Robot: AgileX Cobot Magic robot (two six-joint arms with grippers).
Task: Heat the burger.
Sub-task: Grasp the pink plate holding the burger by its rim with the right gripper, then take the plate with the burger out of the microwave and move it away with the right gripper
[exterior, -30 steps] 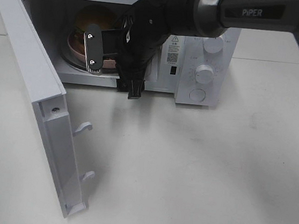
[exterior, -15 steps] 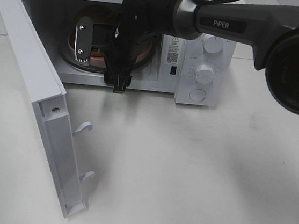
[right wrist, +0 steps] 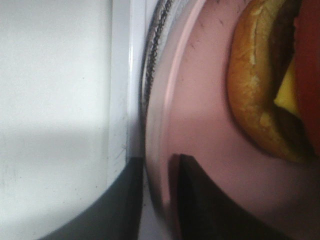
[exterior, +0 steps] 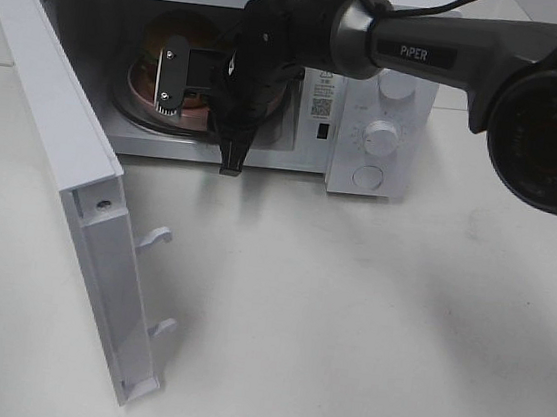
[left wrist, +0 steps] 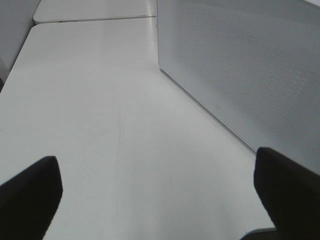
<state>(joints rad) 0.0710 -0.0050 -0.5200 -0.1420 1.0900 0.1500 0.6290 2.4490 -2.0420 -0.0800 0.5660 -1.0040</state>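
**Op A:** I've got the right arm (exterior: pixel 447 52) stretched in from the right of the high view, reaching across the front of the microwave (exterior: pixel 372 98) with its forearm roughly level and the wrist bent down into the open cavity. How does it look from your feed?

**Op B:** From the wrist camera I see the right gripper (right wrist: pixel 172 197) at the rim of the pink plate (right wrist: pixel 200 100). One dark finger lies over the plate's top side, the other sits outside and under the edge, so the rim is pinched between them.

**Op A:** Agreed. And the burger (right wrist: pixel 267 80)?

**Op B:** Sitting on that pink plate, inside the microwave on the glass turntable (exterior: pixel 129 111). I can see its tan bun and a bit of yellow and dark filling in the close view. The fingers touch only the plate, not the bun.

**Op A:** In the high view the burger (exterior: pixel 178 31) shows behind the gripper's silver end piece. The door (exterior: pixel 70 185) hangs wide open on the left.

**Op B:** My left gripper (left wrist: pixel 160 200) is over the white table (left wrist: pixel 100 125) beside the microwave's perforated side panel (left wrist: pixel 240 65), its two fingers spread far apart with nothing between them. I can't find that arm in the high view
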